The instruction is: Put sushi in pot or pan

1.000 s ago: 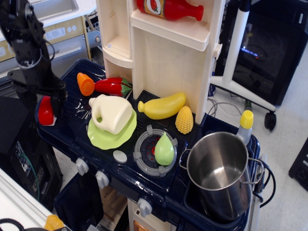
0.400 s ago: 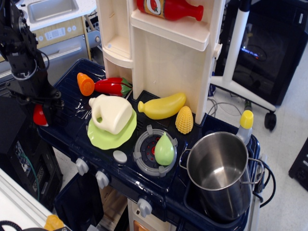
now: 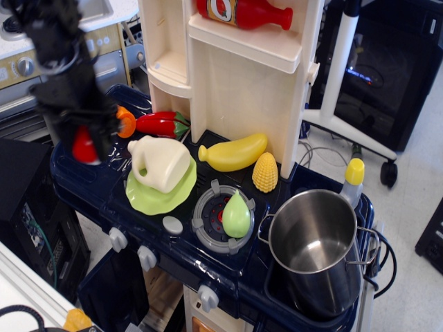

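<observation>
My gripper [image 3: 84, 142] is at the upper left, above the left part of the toy stove, and is shut on the sushi [image 3: 84, 148], whose glossy red top shows between the black fingers, lifted off the surface. The image of the arm is blurred. The shiny steel pot [image 3: 315, 238] with wire side handles stands at the front right corner of the stove, open and empty, far to the right of the gripper.
An orange carrot piece [image 3: 125, 121] and red chili pepper [image 3: 160, 124] lie right of the gripper. A cream jug [image 3: 160, 162] sits on a green plate [image 3: 156, 196]. A green pear [image 3: 236, 215] sits on the burner; banana [image 3: 233, 153], corn [image 3: 265, 173] and the cream shelf unit [image 3: 235, 69] stand behind.
The gripper has risen and moved right with the sushi, from the stove's left edge to near the carrot piece. Nothing else has moved.
</observation>
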Robot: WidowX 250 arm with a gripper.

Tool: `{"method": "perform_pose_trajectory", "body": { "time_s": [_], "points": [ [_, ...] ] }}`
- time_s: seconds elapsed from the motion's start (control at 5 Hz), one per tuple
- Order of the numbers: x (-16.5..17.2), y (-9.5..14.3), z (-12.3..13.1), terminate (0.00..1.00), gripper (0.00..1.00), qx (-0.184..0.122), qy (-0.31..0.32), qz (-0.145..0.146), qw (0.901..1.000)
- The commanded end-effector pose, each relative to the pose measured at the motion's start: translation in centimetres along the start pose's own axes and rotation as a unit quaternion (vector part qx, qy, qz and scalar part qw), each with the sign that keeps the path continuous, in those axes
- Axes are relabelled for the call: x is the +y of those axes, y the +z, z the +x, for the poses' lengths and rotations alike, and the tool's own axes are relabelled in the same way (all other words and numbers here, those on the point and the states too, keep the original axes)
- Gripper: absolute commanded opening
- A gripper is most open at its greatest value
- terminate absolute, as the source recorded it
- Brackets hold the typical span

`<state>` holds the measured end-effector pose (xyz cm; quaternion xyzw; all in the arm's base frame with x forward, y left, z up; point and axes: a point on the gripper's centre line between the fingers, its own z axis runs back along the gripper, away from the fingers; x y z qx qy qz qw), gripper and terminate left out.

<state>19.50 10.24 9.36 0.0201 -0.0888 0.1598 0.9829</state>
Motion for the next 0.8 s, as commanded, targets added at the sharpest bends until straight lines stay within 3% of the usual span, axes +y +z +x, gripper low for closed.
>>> {"method": "perform_pose_trajectory", "body": {
  "time_s": [0.0, 0.4, 0.6],
  "points": [
    [-7.7, 2.4, 0.4, 0.0, 0.0, 0.007, 0.064, -0.081, 0.9946],
    [-17.4, 4.5, -0.5, 0.0, 0.0, 0.054, 0.107, -0.122, 0.9853],
    [-20.4, 3.5, -1.6, 1.0, 0.0, 0.047, 0.139, -0.133, 0.9803]
  ]
}}
